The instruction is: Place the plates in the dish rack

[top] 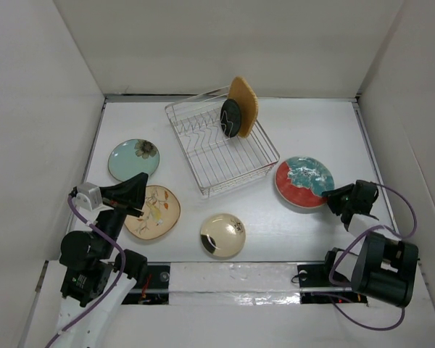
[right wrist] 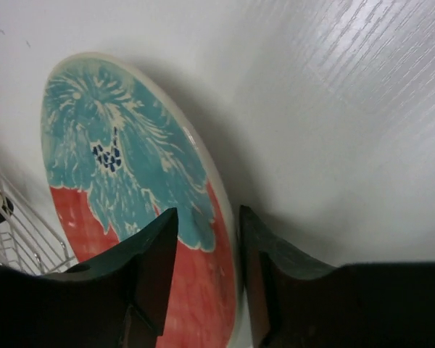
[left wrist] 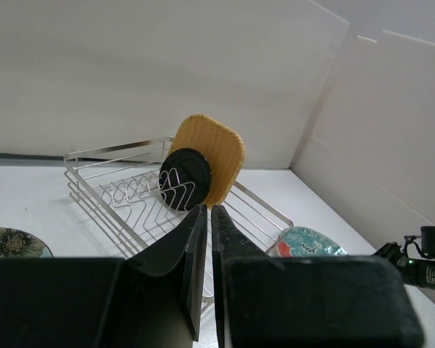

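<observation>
Starting at the near edge: the cream plate with a dark mark (top: 222,235) lies flat on the counter (top: 275,232), between the two arm bases. Just left of it sits the beige floral plate (top: 156,214). The left tool (top: 141,177) hangs over that plate's far-left rim, fingers pressed together and holding nothing.

Right side: the right tool (right wrist: 203,214) straddles the rim of the red plate with the teal-white pattern (right wrist: 123,167). One finger sits over the glazed face and the other outside the edge. The jaws are part open with a gap showing, and no clamp is evident. The plate is flat on the counter, right of the dish rack.

Further back, the pale teal flowered plate (top: 133,159) lies flat on the left. The dish rack (top: 203,167) sits mid-counter, turned at an angle. Two plates are loaded at its far end. The small black plate (top: 230,117) stands among the prongs. The orange plate (top: 244,105) leans behind it at the far corner, rising above the wire rim.

Tally: two racked, four on the counter.

Risks (judgement):
- The red plate lies flat, so the outer finger may push the rim and slide the plate away.
- A rim-only hold on slick glaze may let the plate swing or slip on lifting.
- Carrying it across the rack could clip the leaning orange plate and topple it.
</observation>
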### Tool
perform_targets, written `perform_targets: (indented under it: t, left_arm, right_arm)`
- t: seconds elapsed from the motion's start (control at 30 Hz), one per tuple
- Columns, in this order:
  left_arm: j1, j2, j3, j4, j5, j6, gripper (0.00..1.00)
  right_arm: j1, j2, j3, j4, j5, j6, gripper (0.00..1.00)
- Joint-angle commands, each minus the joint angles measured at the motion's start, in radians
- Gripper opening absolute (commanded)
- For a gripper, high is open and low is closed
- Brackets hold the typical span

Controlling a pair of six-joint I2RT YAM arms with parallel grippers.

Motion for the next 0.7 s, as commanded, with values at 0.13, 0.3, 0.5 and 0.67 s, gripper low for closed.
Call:
perform_targets:
  t: [0.13, 0.3, 0.5, 0.67]
  left_arm:
    - [-0.008, 0.036, 0.011, 0.038, 0.003, 0.003, 0.05]
    - [-0.008, 0.067, 0.009, 0.036, 0.007, 0.002, 0.05]
    - [-0.008, 0.105, 0.009, 0.036, 0.005, 0.005, 0.05]
    - [-0.008, 0.135, 0.009, 0.041, 0.014, 0.006, 0.05]
  right_arm:
    - [-0.039, 0.089, -0.071, 0.216, -0.107, 0.012, 0.03]
    - [-0.049, -0.026, -0.076, 0.246, -0.104, 0.016, 0.0]
    - [-0.049, -0.408, 0.047, 0.069, -0.001, -0.023, 0.0]
    - [-0.039, -0.508, 0.246, -0.067, 0.061, -0.121, 0.0]
